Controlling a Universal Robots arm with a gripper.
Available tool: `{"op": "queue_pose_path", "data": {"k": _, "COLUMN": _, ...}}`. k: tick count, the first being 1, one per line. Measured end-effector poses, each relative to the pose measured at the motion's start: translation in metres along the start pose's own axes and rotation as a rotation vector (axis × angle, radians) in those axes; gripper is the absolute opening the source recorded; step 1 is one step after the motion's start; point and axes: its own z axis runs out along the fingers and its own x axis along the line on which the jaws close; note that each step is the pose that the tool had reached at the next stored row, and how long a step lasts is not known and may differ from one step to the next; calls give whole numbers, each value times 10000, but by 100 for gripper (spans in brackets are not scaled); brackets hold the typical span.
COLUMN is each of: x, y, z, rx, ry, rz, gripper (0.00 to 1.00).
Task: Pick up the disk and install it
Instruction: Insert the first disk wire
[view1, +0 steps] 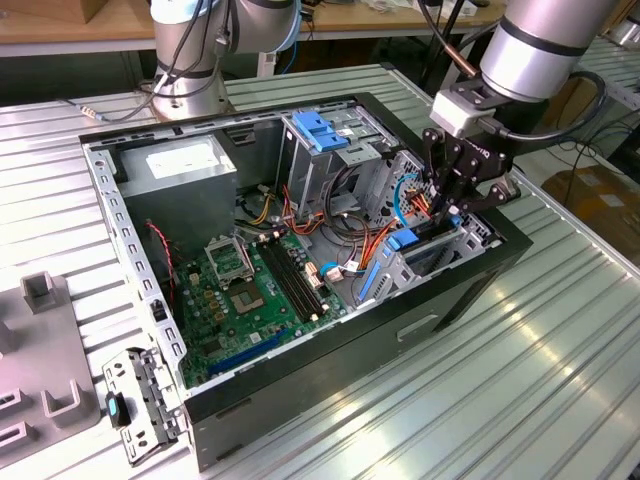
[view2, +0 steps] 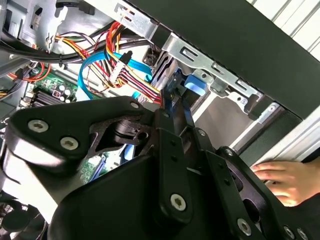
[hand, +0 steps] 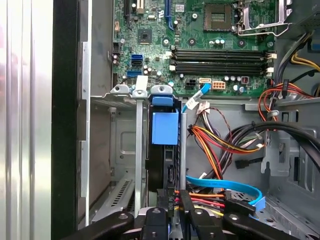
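Inside the computer case's (view1: 300, 345) drive bay | disk (hand: 165, 150) is seated on edge between metal rails | hand (hand: 172, 200) is part open at disk's rear edge | cables (hand: 220, 140) lie beside.

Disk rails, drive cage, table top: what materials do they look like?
Disk rails: bright blue, matte, moulded-looking tab, likely plastic. Drive cage: bare grey sheet with stamped slots and folded edges, dull sheen, likely steel. Table: pale ribbed panels with soft streaky reflections, probably aluminium, though the exact metal is open.
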Motion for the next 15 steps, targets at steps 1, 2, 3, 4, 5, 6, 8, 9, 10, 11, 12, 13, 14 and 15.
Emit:
{"op": "queue_pose_path", "data": {"k": 1, "x": 0, "y": 0, "z": -6, "rx": 4, "ry": -1, "rz": 1, "gripper": 24}}
{"op": "queue_pose_path", "data": {"k": 2, "x": 0, "y": 0, "z": -7, "rx": 8, "ry": 0, "rz": 1, "gripper": 24}}
{"op": "queue_pose_path", "data": {"k": 3, "x": 0, "y": 0, "z": -8, "rx": 9, "ry": 2, "rz": 0, "gripper": 24}}
{"op": "queue_pose_path", "data": {"k": 4, "x": 0, "y": 0, "z": -8, "rx": 9, "ry": 2, "rz": 1, "gripper": 22}}
{"op": "queue_pose_path", "data": {"k": 5, "x": 0, "y": 0, "z": -8, "rx": 10, "ry": 2, "rz": 1, "gripper": 16}}
{"op": "queue_pose_path", "data": {"k": 6, "x": 0, "y": 0, "z": -8, "rx": 11, "ry": 2, "rz": 1, "gripper": 11}}
{"op": "queue_pose_path", "data": {"k": 8, "x": 0, "y": 0, "z": -9, "rx": 12, "ry": 3, "rz": 1, "gripper": 11}}
{"op": "queue_pose_path", "data": {"k": 9, "x": 0, "y": 0, "z": -8, "rx": 13, "ry": 2, "rz": 1, "gripper": 11}}
{"op": "queue_pose_path", "data": {"k": 10, "x": 0, "y": 0, "z": -8, "rx": 14, "ry": 2, "rz": 1, "gripper": 11}}
{"op": "queue_pose_path", "data": {"k": 11, "x": 0, "y": 0, "z": -8, "rx": 15, "ry": 2, "rz": 1, "gripper": 11}}
{"op": "queue_pose_path", "data": {"k": 12, "x": 0, "y": 0, "z": -8, "rx": 16, "ry": 2, "rz": 1, "gripper": 11}}
{"op": "queue_pose_path", "data": {"k": 13, "x": 0, "y": 0, "z": -8, "rx": 17, "ry": 2, "rz": 1, "gripper": 11}}
{"op": "queue_pose_path", "data": {"k": 14, "x": 0, "y": 0, "z": -8, "rx": 18, "ry": 2, "rz": 1, "gripper": 11}}
{"op": "queue_pose_path", "data": {"k": 15, "x": 0, "y": 0, "z": -8, "rx": 19, "ry": 2, "rz": 1, "gripper": 11}}
